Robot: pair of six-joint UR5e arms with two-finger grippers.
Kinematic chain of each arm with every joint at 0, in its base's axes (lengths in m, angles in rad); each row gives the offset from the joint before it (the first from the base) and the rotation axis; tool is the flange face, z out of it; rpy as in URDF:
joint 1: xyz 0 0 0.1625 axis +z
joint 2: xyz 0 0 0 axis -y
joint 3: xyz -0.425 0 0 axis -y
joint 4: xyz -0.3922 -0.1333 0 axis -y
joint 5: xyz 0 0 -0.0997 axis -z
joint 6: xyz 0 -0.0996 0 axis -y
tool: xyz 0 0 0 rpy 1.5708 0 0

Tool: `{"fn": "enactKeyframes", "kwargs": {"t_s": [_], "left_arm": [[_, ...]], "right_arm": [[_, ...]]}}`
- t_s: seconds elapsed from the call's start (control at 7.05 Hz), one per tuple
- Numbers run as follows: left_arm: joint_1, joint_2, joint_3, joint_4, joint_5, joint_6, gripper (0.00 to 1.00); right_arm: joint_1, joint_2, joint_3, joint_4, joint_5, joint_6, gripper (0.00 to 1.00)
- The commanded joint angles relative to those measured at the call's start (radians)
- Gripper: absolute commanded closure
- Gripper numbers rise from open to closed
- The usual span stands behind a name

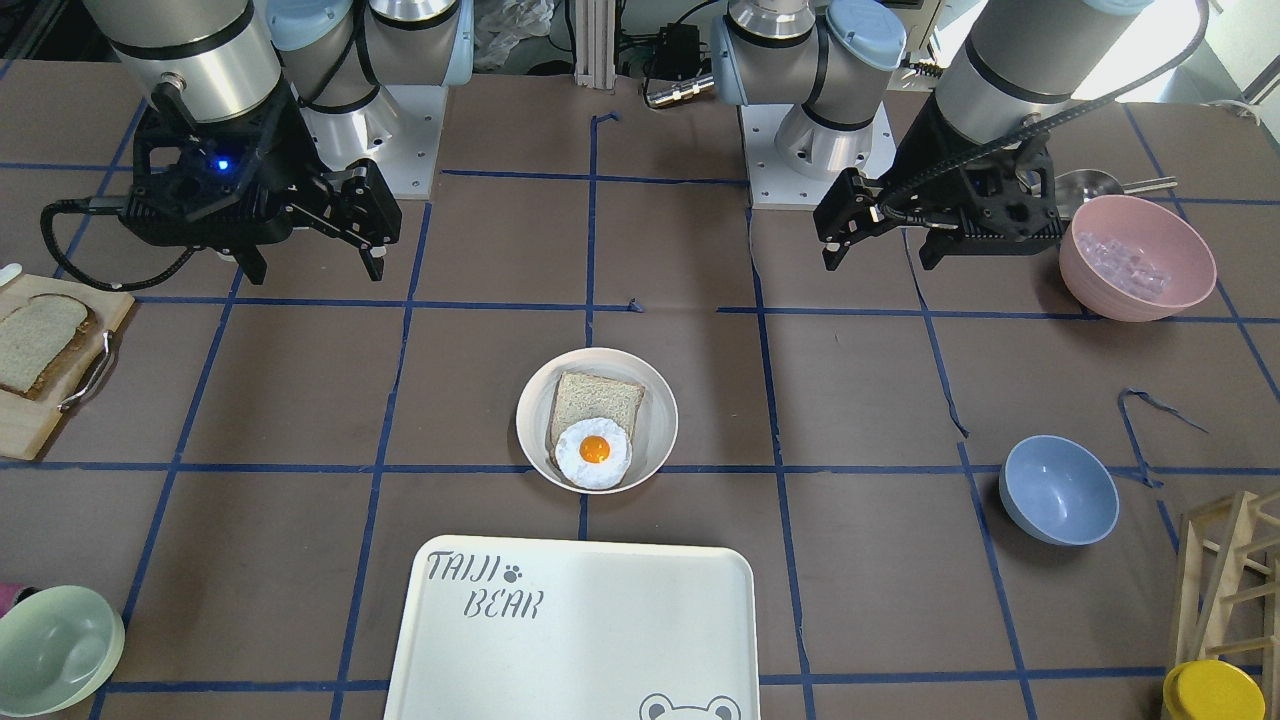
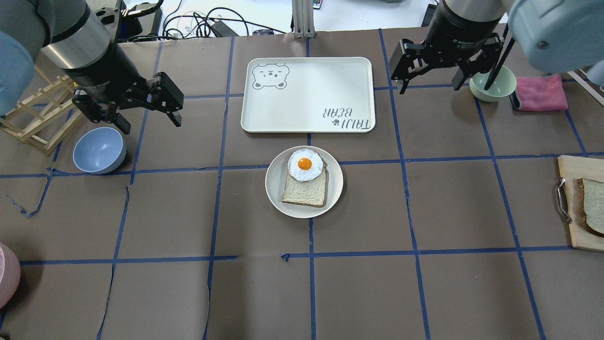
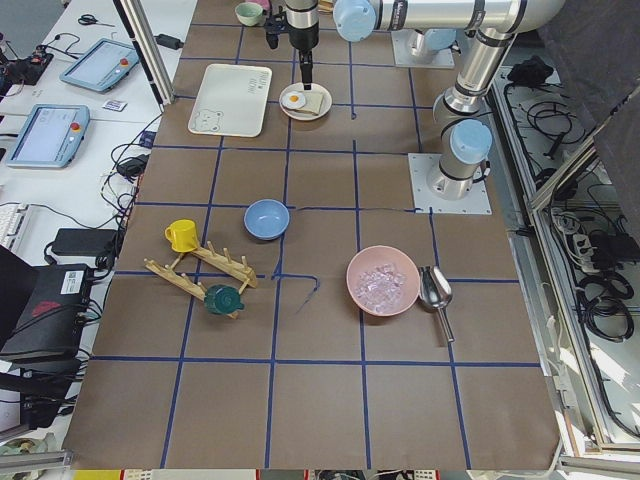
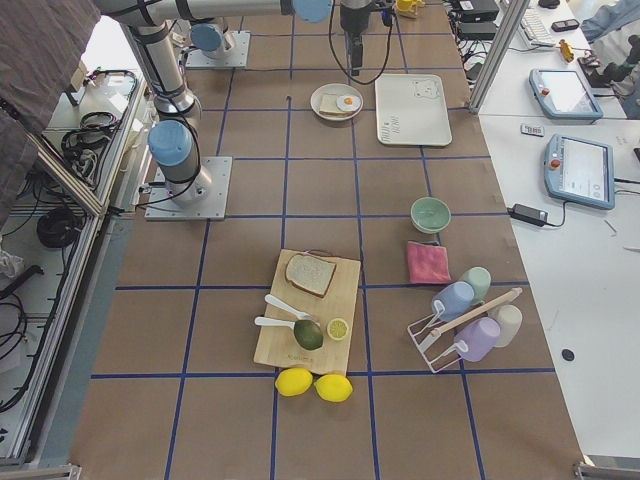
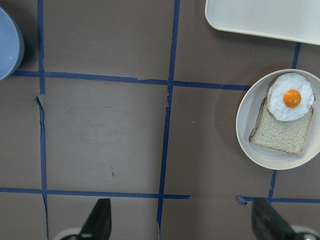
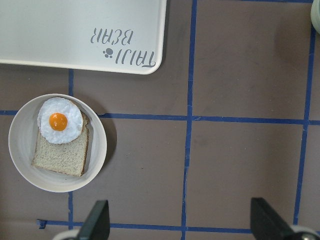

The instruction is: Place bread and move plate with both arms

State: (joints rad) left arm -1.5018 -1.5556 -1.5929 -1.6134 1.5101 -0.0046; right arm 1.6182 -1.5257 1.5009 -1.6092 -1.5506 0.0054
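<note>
The bread (image 2: 592, 207), grey-white with a dark crust, lies on a wooden cutting board (image 2: 570, 189) at the table's right edge; it also shows in the front view (image 1: 36, 342). The plate (image 2: 273, 182) sits mid-table and holds a paler slice (image 2: 304, 189) topped by a fried egg (image 2: 305, 164). The plate also shows in the front view (image 1: 530, 425) and both wrist views (image 5: 245, 117) (image 6: 20, 150). My left gripper (image 2: 151, 123) hangs open and empty above the table, left of the plate. My right gripper (image 2: 430, 88) hangs open and empty, far right of the tray.
The "TAIJI BEAR" tray (image 2: 306, 94) lies just beyond the plate. A blue bowl (image 2: 99, 150) and a wooden rack (image 2: 33, 123) sit under the left arm. A pale green bowl (image 2: 493, 87) and pink cloth (image 2: 540, 93) are beside the right gripper. A pink bowl (image 1: 1137, 258) holds ice.
</note>
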Motion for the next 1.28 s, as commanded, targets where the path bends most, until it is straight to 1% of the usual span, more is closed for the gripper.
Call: {"fn": "enactKeyframes", "kwargs": {"t_s": [0.0, 0.43, 0.57, 0.71, 0.85, 0.99, 1.13], "left_arm": [[0.002, 0.0, -0.001, 0.003, -0.001, 0.0, 0.0], [0.002, 0.0, -0.001, 0.003, -0.001, 0.0, 0.0], [0.002, 0.0, -0.001, 0.003, -0.001, 0.0, 0.0], [0.002, 0.0, -0.002, 0.004, -0.002, 0.0, 0.0], [0.002, 0.0, -0.007, 0.006, -0.002, 0.0, 0.0], [0.002, 0.0, -0.007, 0.007, -0.002, 0.0, 0.0], [0.002, 0.0, -0.007, 0.007, -0.001, 0.0, 0.0]], "right_arm": [[-0.011, 0.001, 0.001, -0.017, -0.012, 0.013, 0.0], [-0.008, 0.012, -0.013, 0.002, 0.004, -0.031, 0.0], [-0.012, 0.013, -0.018, -0.001, -0.009, -0.034, 0.0], [-0.009, 0.012, -0.016, 0.024, -0.003, -0.034, 0.0], [-0.009, 0.015, -0.005, 0.111, -0.008, -0.034, 0.0], [-0.009, 0.015, -0.019, 0.133, 0.009, -0.033, 0.0], [-0.008, 0.016, -0.018, 0.132, 0.009, -0.03, 0.0]]}}
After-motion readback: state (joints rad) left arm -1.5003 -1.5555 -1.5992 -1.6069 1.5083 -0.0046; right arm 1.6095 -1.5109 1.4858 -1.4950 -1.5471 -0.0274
